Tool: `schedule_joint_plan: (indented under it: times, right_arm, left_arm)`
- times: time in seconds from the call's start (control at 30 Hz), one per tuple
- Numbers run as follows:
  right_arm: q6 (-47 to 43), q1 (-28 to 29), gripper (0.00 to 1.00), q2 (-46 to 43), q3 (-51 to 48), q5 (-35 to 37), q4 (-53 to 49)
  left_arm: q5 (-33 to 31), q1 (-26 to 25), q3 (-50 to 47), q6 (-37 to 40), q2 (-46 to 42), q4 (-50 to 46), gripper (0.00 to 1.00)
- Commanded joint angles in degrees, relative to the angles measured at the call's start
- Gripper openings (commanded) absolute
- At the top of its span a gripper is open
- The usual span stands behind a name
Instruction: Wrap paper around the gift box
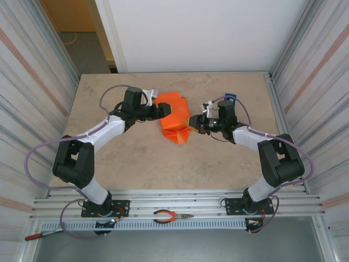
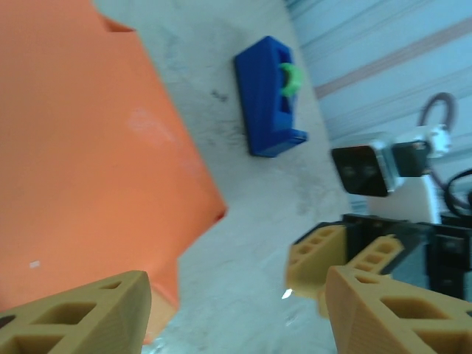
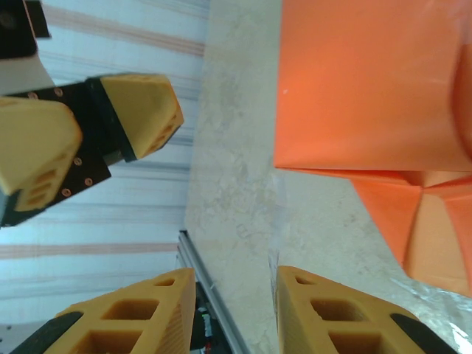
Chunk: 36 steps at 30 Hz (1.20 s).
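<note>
The gift box sits mid-table as a compact orange block, wrapped all round in the paper (image 1: 173, 117), so its own faces are hidden. A triangular flap of paper (image 3: 428, 228) lies flat on the table at the block's near end. My left gripper (image 1: 162, 111) is at the block's left side, open, with the paper's edge (image 2: 81, 162) beside one finger and bare table between the jaws (image 2: 236, 317). My right gripper (image 1: 192, 123) is at the block's right side, open (image 3: 232, 313), just short of the paper (image 3: 369, 81). A thin clear strip of tape (image 3: 274, 243) clings to one of its fingers.
A blue tape dispenser (image 1: 229, 98) (image 2: 267, 96) stands behind the right wrist, near the back right. Orange-handled pliers (image 1: 172, 217) lie on the rail between the arm bases. Corrugated walls close in both sides of the beige tabletop (image 1: 142, 158).
</note>
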Motion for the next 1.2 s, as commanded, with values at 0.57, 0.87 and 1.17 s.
schedule_joint_plan:
  times: [0.57, 0.87, 1.17]
  right_arm:
    - [-0.63, 2.45, 0.34, -0.47, 3.79, -3.56, 4.47]
    - [-0.48, 2.43, 0.34, -0.31, 3.58, -3.22, 4.60]
    - [-0.10, 2.02, 0.33, -0.06, 3.38, -2.94, 4.64]
  left_arm:
    - [12.40, -2.58, 0.72, -9.00, 6.49, 9.88, 0.46]
    - [12.65, -2.66, 0.41, -9.18, 7.15, 9.98, 0.40]
    - [12.93, -2.95, -0.33, -9.29, 7.26, 10.52, 0.30]
